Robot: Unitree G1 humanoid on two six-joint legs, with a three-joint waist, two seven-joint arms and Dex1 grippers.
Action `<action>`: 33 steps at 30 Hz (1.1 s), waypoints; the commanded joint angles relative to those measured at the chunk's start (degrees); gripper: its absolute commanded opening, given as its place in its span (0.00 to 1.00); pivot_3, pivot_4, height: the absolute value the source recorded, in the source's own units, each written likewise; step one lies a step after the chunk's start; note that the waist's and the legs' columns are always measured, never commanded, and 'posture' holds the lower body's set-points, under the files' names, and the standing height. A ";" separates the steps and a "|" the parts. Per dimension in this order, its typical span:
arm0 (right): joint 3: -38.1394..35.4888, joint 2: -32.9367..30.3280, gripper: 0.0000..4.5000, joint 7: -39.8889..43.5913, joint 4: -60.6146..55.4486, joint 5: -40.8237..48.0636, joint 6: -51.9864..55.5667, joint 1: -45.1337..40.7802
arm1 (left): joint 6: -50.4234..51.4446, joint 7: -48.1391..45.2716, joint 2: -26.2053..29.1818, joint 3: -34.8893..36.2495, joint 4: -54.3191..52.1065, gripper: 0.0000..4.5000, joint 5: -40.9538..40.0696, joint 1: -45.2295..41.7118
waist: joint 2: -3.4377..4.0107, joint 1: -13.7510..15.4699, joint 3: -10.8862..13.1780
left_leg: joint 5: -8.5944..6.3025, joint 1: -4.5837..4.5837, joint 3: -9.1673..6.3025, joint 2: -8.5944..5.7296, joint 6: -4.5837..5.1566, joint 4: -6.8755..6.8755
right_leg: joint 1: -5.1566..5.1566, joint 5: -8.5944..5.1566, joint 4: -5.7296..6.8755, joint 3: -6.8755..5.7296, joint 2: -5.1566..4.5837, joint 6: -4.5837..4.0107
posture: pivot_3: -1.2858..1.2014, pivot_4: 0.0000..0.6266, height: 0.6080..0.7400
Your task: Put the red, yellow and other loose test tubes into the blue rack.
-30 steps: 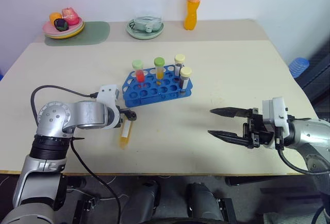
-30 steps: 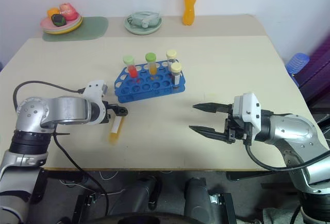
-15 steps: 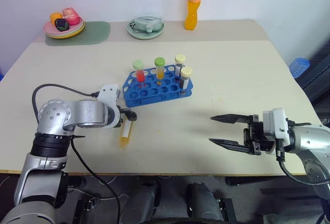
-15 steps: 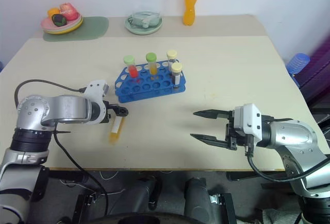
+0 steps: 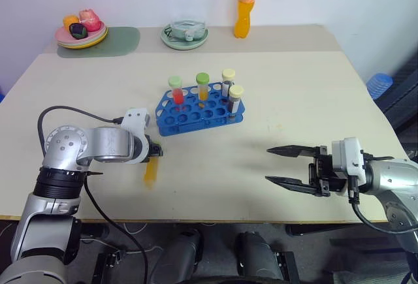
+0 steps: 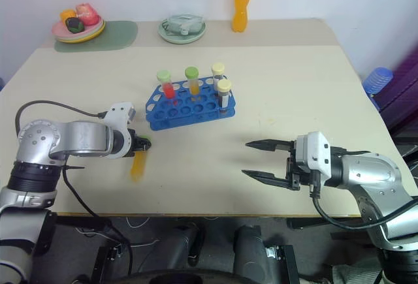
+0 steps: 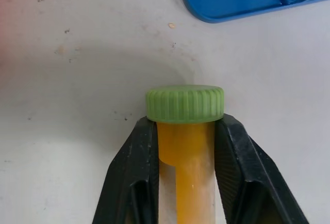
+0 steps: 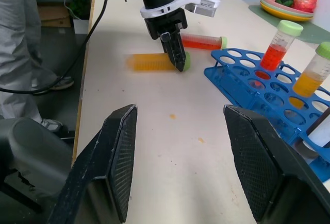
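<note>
Grasp step: left gripper [image 7: 186, 147] clamped on yellow tube [image 5: 151, 172] just under its green cap, low over the table [image 5: 274, 94]. Right gripper [image 5: 282, 165] idle, fingers apart, holding nothing. Red tube [image 8: 202, 41] lay beside. Next: lift, upright it, seat in blue rack [image 5: 196, 113] behind.

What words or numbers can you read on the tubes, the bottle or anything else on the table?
None can be read anywhere.
Orange drink bottle: it has a label band, too small to read.
Yellow-orange tube in the left claw: a white strip shows, with no readable print on it.
Tubes standing in the blue rack: no print can be made out.
</note>
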 commanded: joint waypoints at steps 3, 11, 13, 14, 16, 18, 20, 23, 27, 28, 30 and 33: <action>0.11 -0.53 0.61 -0.33 -0.93 0.54 0.02 -1.54 | -0.01 -1.49 0.53 -0.38 -1.03 0.26 -0.26 1.44 | 0.00 -0.04 0.00 | 0.00 0.00 0.00 0.00 0.00 0.00 | 0.00 0.00 0.00 0.00 0.00 0.00 | 0.52 0.24 1.00; 1.24 -0.49 0.61 -0.12 1.19 -0.15 -0.03 -3.95 | -1.06 -15.72 8.97 1.53 -8.75 0.26 -0.26 1.03 | -0.12 -0.15 0.08 | 0.00 -0.07 0.00 0.01 0.00 -0.04 | -0.08 -0.01 -0.01 0.00 0.01 -0.01 | 0.52 0.24 1.00; 1.26 -0.56 0.61 -0.09 1.47 -0.08 0.04 -4.30 | -0.07 -20.74 12.92 0.44 -10.02 0.26 -0.26 -0.01 | -0.12 -0.16 0.08 | 0.00 -0.07 0.00 0.01 0.00 -0.03 | -0.08 -0.01 -0.01 0.00 0.01 -0.02 | 0.52 0.24 1.00; 1.54 -0.82 0.61 -0.55 2.10 -1.18 0.05 -4.59 | 2.93 -26.54 15.42 0.63 -10.89 0.26 2.91 -1.69 | -0.12 -0.16 0.08 | 0.00 -0.08 0.00 0.01 0.00 -0.04 | -0.08 -0.01 -0.02 0.00 0.01 -0.02 | 0.52 0.24 1.00; 1.83 -1.17 0.61 -0.73 3.06 -2.43 -0.01 -4.92 | 4.87 -36.38 18.62 1.38 -13.95 0.26 10.50 -3.42 | -0.15 -0.18 0.10 | 0.00 -0.08 0.00 0.01 0.00 -0.04 | -0.08 -0.03 -0.03 -0.02 0.03 -0.06 | 0.52 0.24 1.00; 1.76 -1.18 0.61 -0.78 3.51 -2.40 0.34 -5.32 | 4.08 -43.67 20.81 1.76 -16.71 0.26 17.43 -3.74 | -0.12 -0.20 0.09 | 0.00 -0.08 0.05 0.00 0.01 -0.07 | -0.07 -0.08 -0.07 -0.04 0.02 -0.15 | 0.52 0.24 1.00; 1.80 -1.19 0.61 -0.79 3.97 -2.28 0.62 -5.99 | -0.96 -51.96 21.84 1.22 -20.94 0.26 27.39 -3.67 | -0.10 -0.19 0.09 | 0.00 -0.08 0.07 0.00 0.01 -0.11 | -0.06 -0.08 -0.13 -0.03 0.00 -0.16 | 0.52 0.24 1.00; 1.93 -1.31 0.61 -0.85 4.65 -2.47 0.92 -6.97 | -17.21 -64.95 21.74 0.02 -28.73 0.26 46.50 -1.13 | -0.10 -0.17 0.10 | 0.00 -0.09 0.08 0.03 0.00 -0.14 | -0.01 -0.07 -0.28 -0.02 -0.02 -0.21 | 0.52 0.24 1.00; 0.88 -1.73 0.61 -1.18 4.59 -2.30 1.80 -7.42 | -37.68 -72.63 17.54 -2.12 -31.87 0.26 68.09 4.56 | -0.08 -0.15 0.08 | -0.04 -0.12 0.18 0.06 0.06 -0.25 | 0.10 -0.04 -0.67 0.00 -0.04 -0.29 | 0.52 0.24 1.00; 0.37 -1.92 0.61 -1.20 4.63 -2.21 1.92 -7.26 | -39.46 -73.84 15.74 -2.32 -31.33 0.26 69.97 5.28 | -0.09 -0.12 0.09 | -0.06 -0.12 0.18 0.06 0.10 -0.24 | 0.11 -0.04 -0.69 0.00 -0.05 -0.29 | 0.52 0.24 1.00; -0.51 -2.16 0.61 -1.50 4.70 -2.19 2.04 -6.83 | -48.06 -74.78 8.68 -1.60 -29.16 0.26 74.86 6.92 | -0.08 0.04 0.08 | -0.08 -0.16 0.18 0.06 0.15 -0.21 | 0.12 -0.03 -0.73 -0.01 -0.05 -0.28 | 0.52 0.24 1.00; -1.55 -2.34 0.61 -2.93 2.99 -1.49 3.44 -5.89 | -56.10 -77.50 1.43 -2.22 -25.32 0.26 81.22 8.78 | -0.15 0.03 0.12 | -0.10 -0.20 0.14 0.05 0.20 -0.10 | 0.16 0.02 -0.74 -0.07 -0.04 -0.17 | 0.52 0.24 1.00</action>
